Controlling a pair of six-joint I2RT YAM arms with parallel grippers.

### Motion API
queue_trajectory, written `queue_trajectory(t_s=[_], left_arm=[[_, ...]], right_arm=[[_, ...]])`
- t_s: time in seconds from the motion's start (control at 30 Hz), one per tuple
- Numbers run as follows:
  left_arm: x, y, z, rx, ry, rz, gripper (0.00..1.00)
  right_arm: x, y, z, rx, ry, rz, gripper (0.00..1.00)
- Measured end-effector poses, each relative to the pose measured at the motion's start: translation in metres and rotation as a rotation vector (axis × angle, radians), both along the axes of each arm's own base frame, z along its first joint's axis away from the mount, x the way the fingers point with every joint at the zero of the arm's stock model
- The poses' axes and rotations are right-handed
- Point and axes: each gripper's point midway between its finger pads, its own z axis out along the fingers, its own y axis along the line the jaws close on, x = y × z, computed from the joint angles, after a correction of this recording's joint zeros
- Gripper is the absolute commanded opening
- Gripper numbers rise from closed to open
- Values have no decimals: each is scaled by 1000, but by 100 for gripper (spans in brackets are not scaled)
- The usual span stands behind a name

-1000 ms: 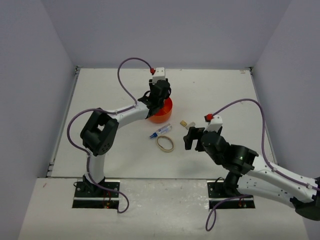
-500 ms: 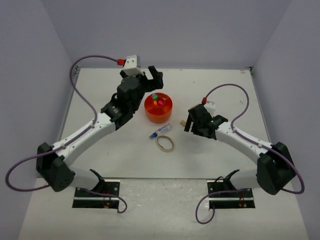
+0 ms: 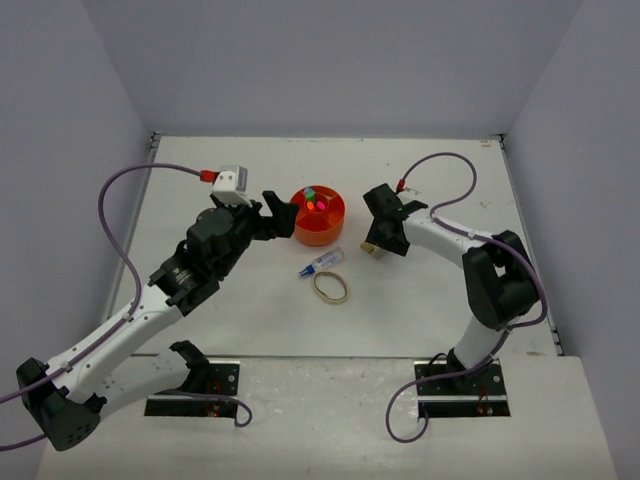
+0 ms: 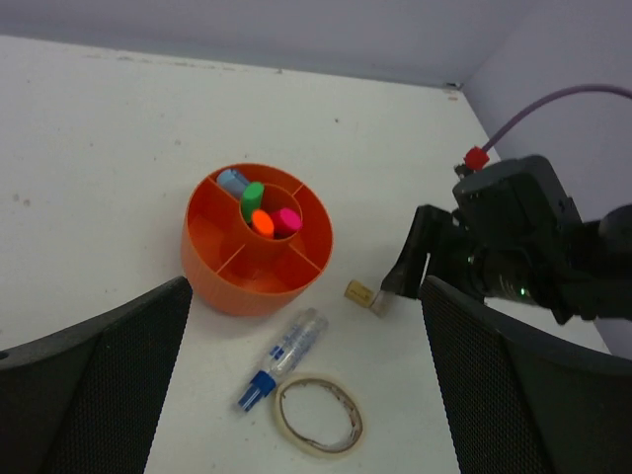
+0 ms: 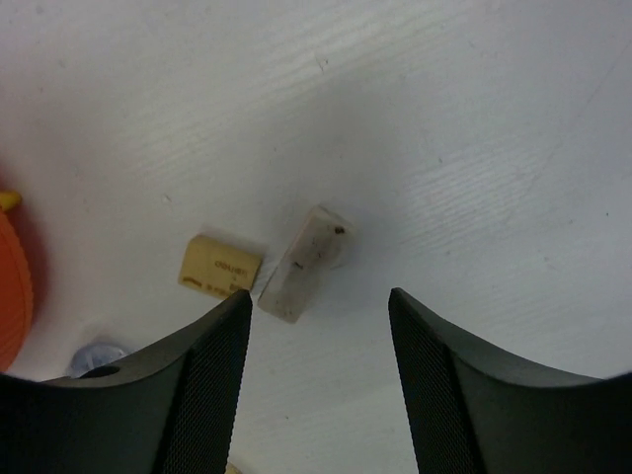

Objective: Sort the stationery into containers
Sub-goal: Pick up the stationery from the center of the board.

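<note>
The left arm (image 3: 120, 335) is stretching high above the table toward the middle, the left pincer (image 3: 281, 212) gaping wide, with both fingers (image 4: 99, 395) well apart and gripping nothing. The right arm (image 3: 445, 235) is folding back on itself, elbow out to the right, tilting the right pincer (image 3: 376, 240) downward — jaws standing partly apart, clamping nothing.

A white table (image 3: 200, 180) carries an orange organizer (image 3: 318, 237) about midway between its left and right edges. On the near-edge side of it lie a blue-capped clear bottle and a tan roll of tape, just beside each other. A tan block (image 5: 219, 267) and a paler block (image 5: 304, 262) lie side by side toward the right edge.
</note>
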Motion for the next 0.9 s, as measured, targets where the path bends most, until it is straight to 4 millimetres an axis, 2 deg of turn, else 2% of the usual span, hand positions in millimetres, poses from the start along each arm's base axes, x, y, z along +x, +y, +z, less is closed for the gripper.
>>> queue_trajectory(t_s=[0.07,0.2,0.37,0.53,0.63,0.8,0.9], left_arm=[[-7,4,-7,11,16,-7,100],[-13,6,-18,27,39,-23,100],[-20,6,-40,56,92,-45,100],[-25,10,-44,65,106,-48,100],[-29,13,-42,64,105,-47,100],[-36,19,-38,76,111,-47,100],[-41,27,-28,89,103,-39,100]], right_arm=[[5,-3,-8,-6,13,-18,52],[6,-6,-20,-20,42,-36,40],[7,-3,-25,-10,50,-45,29],[7,-2,-27,12,29,-63,18],[7,-2,-26,21,17,-73,0],[1,-5,-23,20,21,-75,0],[-4,-8,-8,28,0,-59,0]])
